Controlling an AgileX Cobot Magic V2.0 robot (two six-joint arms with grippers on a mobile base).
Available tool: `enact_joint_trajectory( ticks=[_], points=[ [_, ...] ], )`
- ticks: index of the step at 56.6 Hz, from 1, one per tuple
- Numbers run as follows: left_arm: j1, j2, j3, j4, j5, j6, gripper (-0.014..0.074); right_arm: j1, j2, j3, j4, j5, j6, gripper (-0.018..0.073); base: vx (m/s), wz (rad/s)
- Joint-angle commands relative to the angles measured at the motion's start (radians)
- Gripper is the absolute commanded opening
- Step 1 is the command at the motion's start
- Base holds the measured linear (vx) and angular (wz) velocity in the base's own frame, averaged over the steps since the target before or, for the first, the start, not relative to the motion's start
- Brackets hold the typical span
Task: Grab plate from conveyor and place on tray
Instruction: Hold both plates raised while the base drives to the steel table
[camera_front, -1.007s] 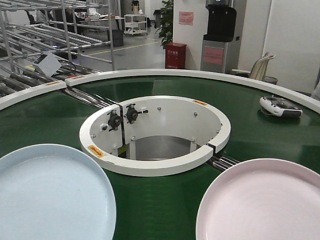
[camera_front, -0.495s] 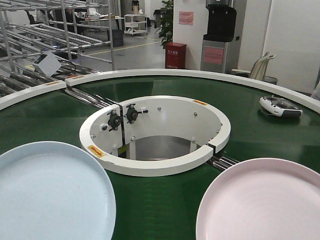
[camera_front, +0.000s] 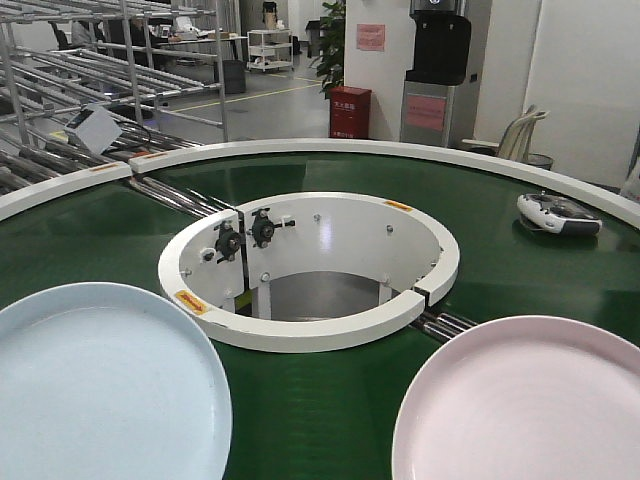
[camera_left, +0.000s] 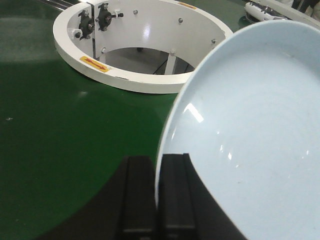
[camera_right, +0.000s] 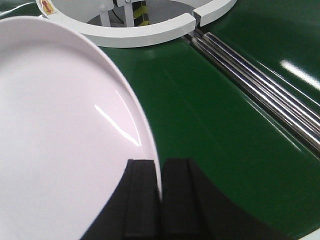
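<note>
Dark green ring conveyor (camera_front: 320, 400), white rims. Round white well (camera_front: 310, 335) at centre; steel rollers (camera_right: 250, 84) cross the belt right of it. Grey-white handheld controller (camera_front: 558, 213) lies near far right outer rim.

Far ahead of my right gripper (camera_right: 160, 164) I see a white wall (camera_front: 580, 80) with a pink notice (camera_front: 371, 37), and a grey-and-black dispenser (camera_front: 437, 70) and a red cabinet (camera_front: 351, 110) at its foot. Well beyond my left gripper (camera_left: 156, 161) and off to its left, steel roller racks (camera_front: 100, 70) stand on a grey floor (camera_front: 260, 105) marked with a yellow line. A white cart (camera_front: 272, 48) and a leafy plant (camera_front: 332, 40) sit farther back.
</note>
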Motion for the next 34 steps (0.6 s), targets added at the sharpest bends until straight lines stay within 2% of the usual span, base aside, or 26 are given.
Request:
enact_joint_trajectory(
  ticks=[1, 21, 34],
  points=[
    [-0.002, -0.001, -0.028, -0.026, -0.086, 0.000, -0.0006, -0.003, -0.003, -0.026, -0.023, -0.079, 0.003, -0.0009, -0.02, 0.00],
    [-0.002, -0.001, -0.028, -0.026, -0.086, 0.000, -0.0006, -0.003, -0.003, -0.026, -0.023, -0.079, 0.003, -0.0009, -0.09, -0.05],
    [-0.002, -0.001, -0.028, -0.026, -0.086, 0.000, -0.0006, -0.003, -0.003, -0.026, -0.023, -0.079, 0.003, -0.0009, -0.15, -0.31]
  ],
)
